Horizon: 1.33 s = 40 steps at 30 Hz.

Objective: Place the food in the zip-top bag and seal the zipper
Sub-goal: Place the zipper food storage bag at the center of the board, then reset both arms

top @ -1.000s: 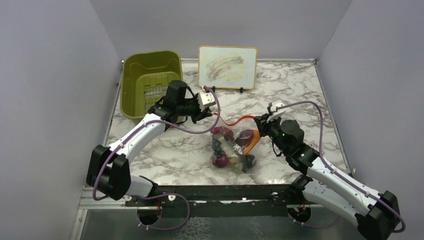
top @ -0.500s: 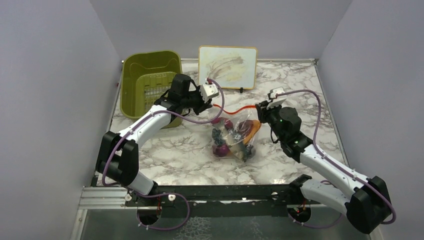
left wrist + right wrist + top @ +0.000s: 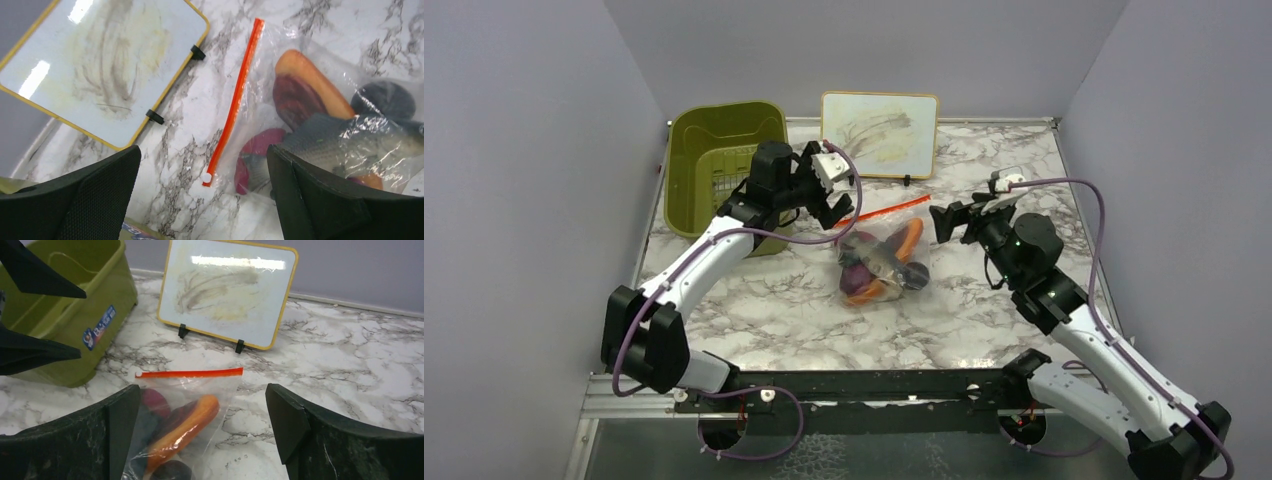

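Observation:
The zip-top bag (image 3: 879, 262) lies flat on the marble table between my two arms, with nothing holding it. The food is inside it: an orange hot dog (image 3: 185, 427), a grey piece (image 3: 340, 140), dark grapes (image 3: 382, 97) and a pink-purple piece (image 3: 257, 150). The zipper (image 3: 882, 211) shows as one straight orange-red strip along the bag's far edge, with a white slider tab (image 3: 206, 177) at its left end. My left gripper (image 3: 829, 195) hangs open high above that left end. My right gripper (image 3: 952, 220) stands open to the right of the bag, apart from it.
An olive-green bin (image 3: 719, 160) stands at the back left, close behind the left arm. A yellow-framed whiteboard (image 3: 879, 133) leans at the back centre. Grey walls close off the left, right and back edges of the table.
Both grippers opened and let go of the zipper's ends. The bag dropped flat onto the table. The right arm drew back to the right and the left arm lifted slightly.

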### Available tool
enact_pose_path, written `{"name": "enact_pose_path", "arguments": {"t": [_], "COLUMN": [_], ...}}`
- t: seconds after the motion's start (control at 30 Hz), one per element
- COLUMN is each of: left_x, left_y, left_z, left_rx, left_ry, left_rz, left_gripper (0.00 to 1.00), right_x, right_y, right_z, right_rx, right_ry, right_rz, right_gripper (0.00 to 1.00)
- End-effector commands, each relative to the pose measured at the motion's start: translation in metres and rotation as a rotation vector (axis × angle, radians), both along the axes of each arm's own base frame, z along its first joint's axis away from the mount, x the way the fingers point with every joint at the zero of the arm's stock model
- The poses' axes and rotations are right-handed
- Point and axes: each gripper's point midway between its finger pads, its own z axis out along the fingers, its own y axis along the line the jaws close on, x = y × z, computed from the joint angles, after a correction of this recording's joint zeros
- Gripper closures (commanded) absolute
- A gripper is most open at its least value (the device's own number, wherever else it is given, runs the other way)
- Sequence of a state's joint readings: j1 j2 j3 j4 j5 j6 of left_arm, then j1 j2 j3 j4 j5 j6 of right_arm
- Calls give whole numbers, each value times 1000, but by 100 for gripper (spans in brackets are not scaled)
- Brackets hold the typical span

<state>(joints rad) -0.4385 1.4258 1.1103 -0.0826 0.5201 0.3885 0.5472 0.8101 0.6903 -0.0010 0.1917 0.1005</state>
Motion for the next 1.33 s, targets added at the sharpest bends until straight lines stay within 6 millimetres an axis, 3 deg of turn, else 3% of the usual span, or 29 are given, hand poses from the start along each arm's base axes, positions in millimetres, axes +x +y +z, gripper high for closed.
{"name": "enact_pose_path", "arguments": {"t": [0.0, 0.23, 0.43, 0.6, 0.8, 1.3], "left_x": [-3, 2, -24, -50, -52, -61], "left_y": [8, 57, 69, 75, 109, 106], "left_z": [56, 75, 87, 108, 99, 95], "left_rx": [-104, -255, -349, -499, -518, -567], "left_ry": [-95, 24, 116, 56, 44, 84], "left_rz": [75, 491, 565, 535, 716, 702], "left_gripper": [1, 1, 1, 1, 1, 1], "right_x": [-18, -43, -58, -68, -73, -78], "right_y": [-8, -15, -22, -18, -18, -20], "right_z": [38, 55, 66, 68, 55, 45], "right_rx": [110, 199, 286, 329, 376, 415], "right_ry": [13, 48, 74, 99, 160, 191], "right_rz": [-10, 6, -12, 21, 10, 0], "right_gripper": [2, 0, 0, 0, 0, 0]}}
